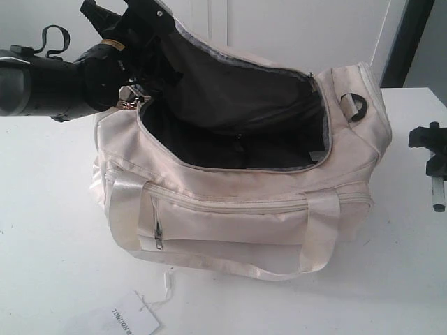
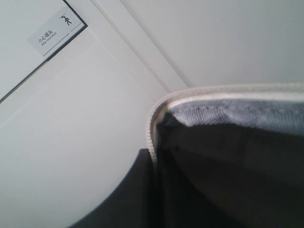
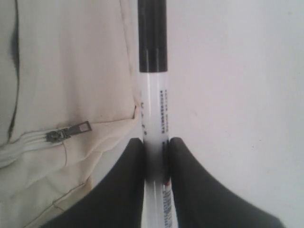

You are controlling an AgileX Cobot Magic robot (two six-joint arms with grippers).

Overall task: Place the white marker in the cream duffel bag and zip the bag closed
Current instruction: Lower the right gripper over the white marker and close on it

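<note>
The cream duffel bag (image 1: pixel 237 209) stands on the white table, its top zipper open and the black lining showing. My left gripper (image 1: pixel 143 31) is shut on the bag's raised top flap (image 1: pixel 209 84) at the back left, holding it up. In the left wrist view the flap's zipper edge (image 2: pixel 153 137) runs into the left gripper (image 2: pixel 154 159). The gold chain pull (image 1: pixel 128 101) hangs just below the left arm. My right gripper (image 1: pixel 433 150) hovers right of the bag, shut on the white marker (image 1: pixel 438 194). The marker (image 3: pixel 153 109) points black cap outward from the right gripper (image 3: pixel 156 145), beside the bag's end.
A paper tag (image 1: pixel 136 321) on a string lies on the table (image 1: pixel 49 244) in front of the bag. A small side zip pull (image 3: pixel 69 132) sits on the bag's end near the marker. A white wall with a small sign (image 2: pixel 54 33) is behind.
</note>
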